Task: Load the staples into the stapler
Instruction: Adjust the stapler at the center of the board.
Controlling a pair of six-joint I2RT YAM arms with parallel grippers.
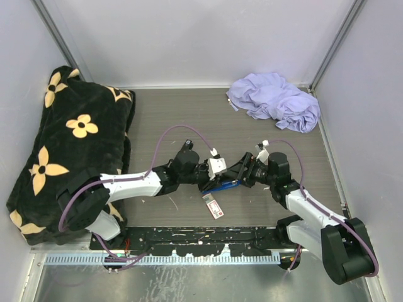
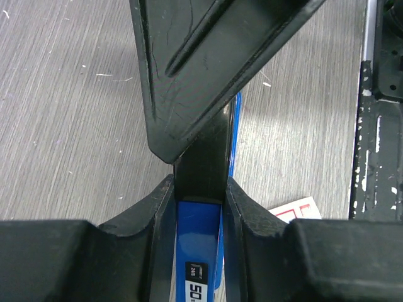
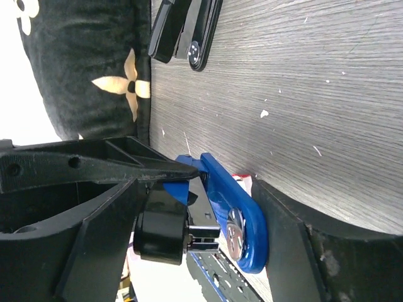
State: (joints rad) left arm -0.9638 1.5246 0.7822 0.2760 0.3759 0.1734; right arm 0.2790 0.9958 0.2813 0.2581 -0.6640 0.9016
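Note:
A blue and black stapler [image 1: 224, 185] sits at the table's middle, between both grippers. My left gripper [image 1: 214, 178] is shut on it. In the left wrist view its fingers [image 2: 162, 217] flank the blue body [image 2: 198, 239]. My right gripper [image 1: 244, 174] is open around the stapler's other end. In the right wrist view its fingers stand on either side of the stapler, not yet closed on it. The staples box [image 1: 213, 207], white with a red label, lies on the table just in front. A corner of the box shows in the left wrist view [image 2: 296, 211].
A black blanket with yellow flowers [image 1: 69, 151] fills the left side. A purple cloth [image 1: 277, 100] is bunched at the back right. A second, black stapler [image 3: 186, 31] lies beside the blanket. A black mounting rail [image 1: 201, 242] runs along the near edge.

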